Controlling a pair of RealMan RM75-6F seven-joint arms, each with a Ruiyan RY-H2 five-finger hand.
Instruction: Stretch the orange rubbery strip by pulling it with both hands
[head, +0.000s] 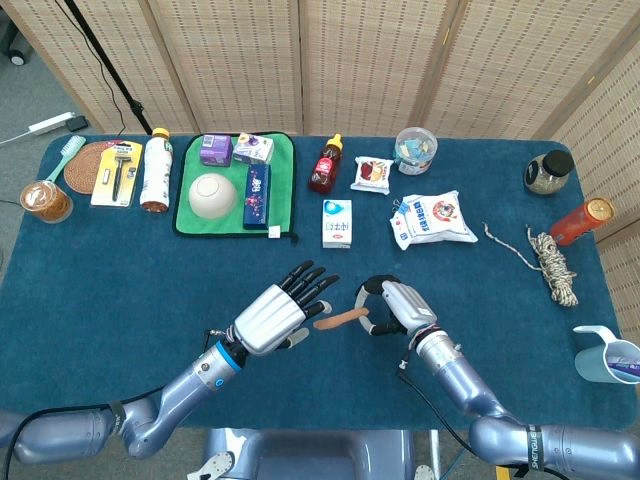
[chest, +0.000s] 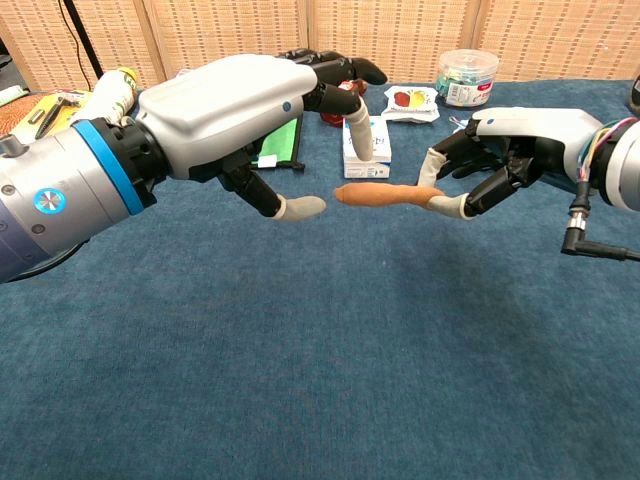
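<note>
Holding one end of the orange rubbery strip (chest: 385, 195) pinched in my right hand (chest: 510, 150), I have it lifted off the blue surface (chest: 320, 360), its free end pointing toward my left hand (chest: 255, 110). My left hand is spread wide and holds nothing, its fingertips (chest: 300, 207) just beside the strip's free end without closing on it, so I judge only the first half of the grasp done. What is left, as I read it, is to close my left hand on that end and pull the two apart; the strip sticks out nearly level and unstretched.
</note>
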